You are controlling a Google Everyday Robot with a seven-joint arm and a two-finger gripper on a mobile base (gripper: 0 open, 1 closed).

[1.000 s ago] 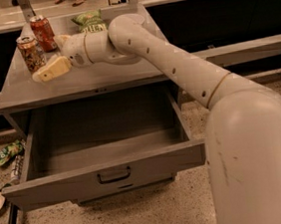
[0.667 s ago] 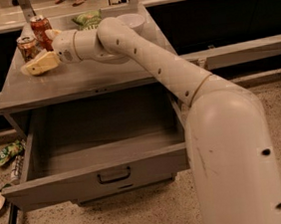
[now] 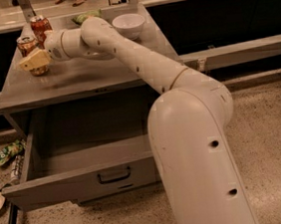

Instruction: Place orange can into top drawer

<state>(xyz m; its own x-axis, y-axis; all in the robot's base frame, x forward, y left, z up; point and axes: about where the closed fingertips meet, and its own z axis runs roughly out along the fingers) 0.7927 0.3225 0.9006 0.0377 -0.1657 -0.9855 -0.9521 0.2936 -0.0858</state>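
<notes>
At the far left of the desk [image 3: 82, 80], the orange can [image 3: 25, 45] is standing upright, its long axis vertical. The pincer [image 3: 35, 60] is sitting right against the can's lower front, a touch to its right and hiding its middle. I cannot tell whether it is gripping the can. A brighter red can [image 3: 40, 25] is standing just behind. The top drawer [image 3: 87, 177] is lying open below, so the carry is likely calling for a lift, then a move forward and down.
</notes>
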